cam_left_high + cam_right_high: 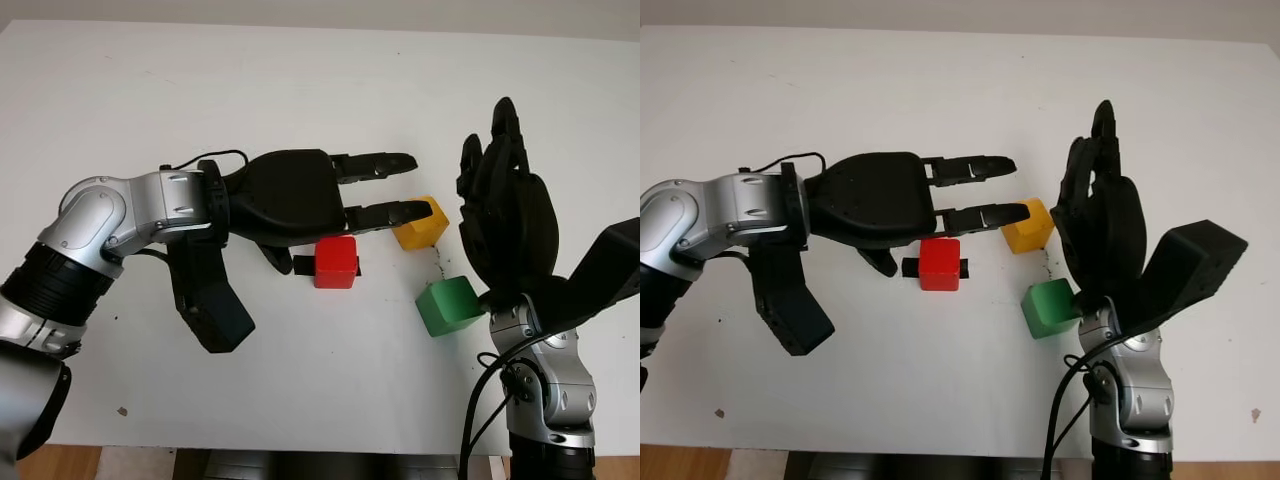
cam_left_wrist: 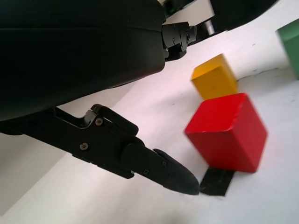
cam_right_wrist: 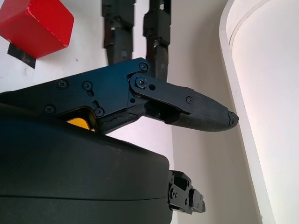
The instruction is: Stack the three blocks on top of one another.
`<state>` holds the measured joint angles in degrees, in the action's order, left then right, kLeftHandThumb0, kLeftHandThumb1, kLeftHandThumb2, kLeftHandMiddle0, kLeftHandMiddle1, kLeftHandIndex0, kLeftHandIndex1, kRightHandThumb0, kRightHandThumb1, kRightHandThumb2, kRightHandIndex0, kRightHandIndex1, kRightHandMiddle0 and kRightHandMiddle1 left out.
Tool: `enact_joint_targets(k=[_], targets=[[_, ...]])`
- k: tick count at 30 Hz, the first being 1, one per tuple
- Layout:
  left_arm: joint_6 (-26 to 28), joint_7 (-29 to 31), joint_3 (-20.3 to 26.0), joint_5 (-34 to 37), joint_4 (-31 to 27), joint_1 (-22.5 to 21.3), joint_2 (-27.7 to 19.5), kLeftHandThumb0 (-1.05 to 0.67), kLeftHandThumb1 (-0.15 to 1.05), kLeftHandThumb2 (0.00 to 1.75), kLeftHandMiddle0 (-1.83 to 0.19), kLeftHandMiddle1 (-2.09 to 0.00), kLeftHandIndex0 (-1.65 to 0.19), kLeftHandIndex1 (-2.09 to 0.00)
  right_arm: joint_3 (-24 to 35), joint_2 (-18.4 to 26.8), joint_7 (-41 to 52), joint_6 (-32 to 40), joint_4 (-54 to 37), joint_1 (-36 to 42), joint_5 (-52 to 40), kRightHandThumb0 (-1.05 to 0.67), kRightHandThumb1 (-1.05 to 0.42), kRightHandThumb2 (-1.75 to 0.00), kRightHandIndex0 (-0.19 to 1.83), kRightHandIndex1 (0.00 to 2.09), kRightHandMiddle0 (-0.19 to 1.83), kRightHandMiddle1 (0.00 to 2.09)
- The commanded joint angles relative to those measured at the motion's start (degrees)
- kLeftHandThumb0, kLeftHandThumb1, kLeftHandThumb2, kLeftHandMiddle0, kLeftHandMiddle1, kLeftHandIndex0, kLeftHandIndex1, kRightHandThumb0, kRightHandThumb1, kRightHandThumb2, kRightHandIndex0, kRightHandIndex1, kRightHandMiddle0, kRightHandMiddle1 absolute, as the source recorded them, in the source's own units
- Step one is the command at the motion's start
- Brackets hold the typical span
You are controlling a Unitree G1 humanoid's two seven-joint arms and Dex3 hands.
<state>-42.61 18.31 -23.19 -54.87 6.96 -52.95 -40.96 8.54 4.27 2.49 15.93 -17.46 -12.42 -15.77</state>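
Observation:
Three blocks lie apart on the white table (image 1: 300,80): a red block (image 1: 335,262) in the middle, a yellow block (image 1: 420,223) to its right and a green block (image 1: 449,305) nearer the front. My left hand (image 1: 395,188) hovers open just behind and above the red block, one fingertip (image 1: 412,211) reaching close to the yellow block. My right hand (image 1: 505,190) stands upright and open to the right of the yellow and green blocks, holding nothing. The left wrist view has the red block (image 2: 227,132) beside the yellow block (image 2: 214,77).
A small black mark (image 2: 217,181) lies on the table under the red block's edge. The black wrist camera mounts (image 1: 215,305) (image 1: 600,265) jut out from both forearms. The table's front edge (image 1: 300,447) runs along the bottom.

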Motion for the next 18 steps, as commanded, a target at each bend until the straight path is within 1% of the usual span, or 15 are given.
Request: enact_joint_targets(k=[1,3,5,6,8,9,10,12,13,15,18], targets=[[1.0,3.0,1.7,2.9,-1.2,0.3,-1.8,-0.72,0.86,0.05,0.19,0.00,0.19,0.00,0.3,0.3,-0.1,0.1,-1.2,0.6,0.1,-0.70,-1.05,-0.71,-0.19,0.00,-0.19,0.00],[1.7,5.4,3.2,7.2,-0.4,0.4,-2.8,-0.84,0.87,0.06,0.19,0.00,0.19,0.00,0.3,0.2,-0.3,0.2,-1.2,0.6,0.0,-0.70,-1.05,-0.72,-0.19,0.00,-0.19,0.00],[2.4,6.3,4.4,10.6,0.5,0.8,-3.1,-0.88,0.87,0.06,0.19,0.00,0.19,0.00,0.4,0.2,-0.3,0.1,-1.1,0.6,-0.1,-0.70,-1.05,-0.72,-0.19,0.00,-0.19,0.00],[4.1,7.5,5.6,13.7,1.6,1.2,-2.8,-0.91,0.90,0.07,0.19,0.00,0.19,0.00,0.4,0.2,-0.1,0.0,-1.0,0.6,-0.2,-0.70,-1.05,-0.72,-0.19,0.00,-0.19,0.00],[7.5,10.4,7.2,19.4,3.2,1.9,-2.6,-0.97,1.00,0.12,0.19,0.00,0.19,0.00,0.3,0.2,-0.1,-0.1,-1.0,0.6,0.0,-0.70,-1.05,-0.72,-0.19,0.00,-0.19,0.00],[9.2,11.7,8.5,23.9,5.0,2.5,-2.0,-0.98,1.02,0.14,0.19,0.00,0.19,0.00,0.2,0.3,-0.1,-0.1,-1.0,0.6,0.0,-0.70,-1.05,-0.72,-0.19,0.00,-0.19,0.00],[10.6,12.8,9.7,28.3,6.8,3.0,-1.3,-1.00,1.04,0.34,0.19,0.00,0.19,0.00,0.2,0.3,-0.1,0.0,-1.1,0.6,0.0,-0.70,-1.05,-0.72,-0.19,0.00,-0.19,0.00],[11.8,13.9,11.6,34.6,9.7,3.8,-0.2,-0.99,1.04,0.50,0.19,0.00,0.19,0.00,0.2,0.3,0.0,0.2,-1.1,0.6,-0.2,-0.70,-1.05,-0.72,-0.19,0.00,-0.19,0.00],[12.0,14.5,13.4,39.6,12.4,4.9,1.1,-0.98,1.05,0.54,0.19,0.00,0.19,0.00,0.2,0.3,0.1,0.1,-1.1,0.6,-0.2,-0.70,-1.05,-0.72,-0.19,0.00,-0.19,0.00],[12.0,15.1,16.6,47.5,16.8,7.0,3.4,-0.94,1.05,0.58,0.19,0.00,0.19,0.00,0.3,0.3,0.1,0.0,-1.1,0.6,-0.2,-0.70,-1.05,-0.71,-0.19,0.00,-0.19,0.00],[12.5,14.2,20.6,55.0,21.2,10.5,7.1,-0.94,1.05,0.64,0.19,0.00,0.19,0.00,0.5,0.1,-0.1,0.1,-1.0,0.5,-0.3,-0.70,-1.05,-0.70,-0.19,0.00,-0.19,0.00]])
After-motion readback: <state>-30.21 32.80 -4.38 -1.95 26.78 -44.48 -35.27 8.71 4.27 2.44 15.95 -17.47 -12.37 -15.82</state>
